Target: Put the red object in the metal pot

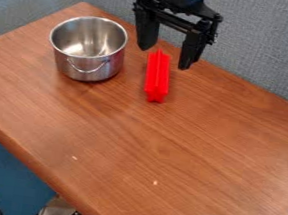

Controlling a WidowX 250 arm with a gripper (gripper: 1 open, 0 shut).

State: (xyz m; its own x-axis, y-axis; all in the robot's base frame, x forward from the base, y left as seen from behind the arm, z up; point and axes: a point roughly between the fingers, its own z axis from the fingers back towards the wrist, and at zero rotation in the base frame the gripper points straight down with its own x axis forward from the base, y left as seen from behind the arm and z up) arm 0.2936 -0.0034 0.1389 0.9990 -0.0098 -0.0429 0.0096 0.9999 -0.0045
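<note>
The red object is a bright red ridged stick lying on the wooden table, its long axis running roughly front to back. The metal pot is a shiny round steel pot that stands to the left of it, apart from it, with nothing inside that I can see. My gripper hangs just above the far end of the red object, pointing down. Its two black fingers are spread wide, one on each side of the stick, and nothing is held between them.
The table's left and front edges drop off to a blue floor. A blue-grey wall rises behind the table. Bare wood lies in front and to the right of the red object.
</note>
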